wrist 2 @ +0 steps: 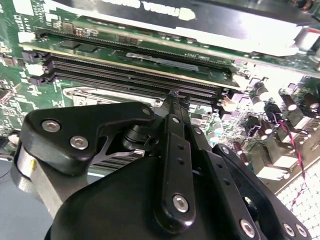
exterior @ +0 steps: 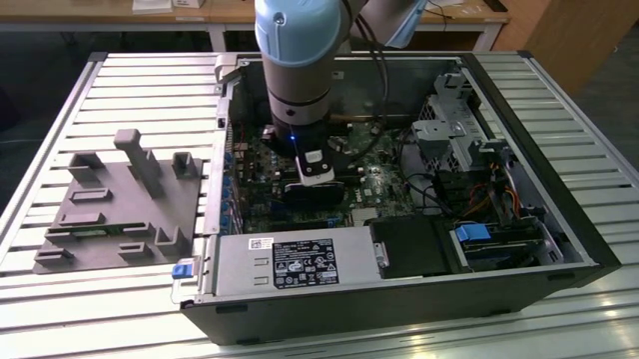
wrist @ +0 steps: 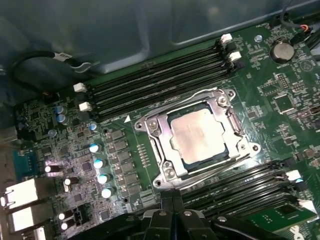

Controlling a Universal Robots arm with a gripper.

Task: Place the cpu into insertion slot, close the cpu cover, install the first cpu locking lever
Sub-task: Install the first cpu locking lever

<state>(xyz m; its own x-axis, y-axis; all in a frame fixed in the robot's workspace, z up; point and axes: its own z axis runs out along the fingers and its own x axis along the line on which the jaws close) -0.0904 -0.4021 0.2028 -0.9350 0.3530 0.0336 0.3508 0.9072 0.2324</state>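
The cpu (wrist: 197,135), a flat square chip with a dull silver top, lies in its socket on the green motherboard (wrist: 280,100). The cpu cover (wrist: 156,131), a thin silvery frame, lies flat around it with the chip showing through its window. My gripper (wrist: 171,199) hangs just beside the socket's edge, between the socket and a bank of black memory slots (wrist: 235,187). Its black fingers (wrist 2: 173,107) are pressed together with nothing visible between them. In the exterior view the gripper (exterior: 313,182) reaches down into the open computer case (exterior: 499,284). A corner of the cover (wrist 2: 95,93) shows past the gripper body.
Memory slots (wrist: 160,75) run on both sides of the socket. Capacitors (wrist: 100,165) stand close by. A power supply (exterior: 289,262) and drive cages (exterior: 459,142) fill the case sides. A grey fixture (exterior: 120,202) with posts sits on the slatted table at the exterior view's left.
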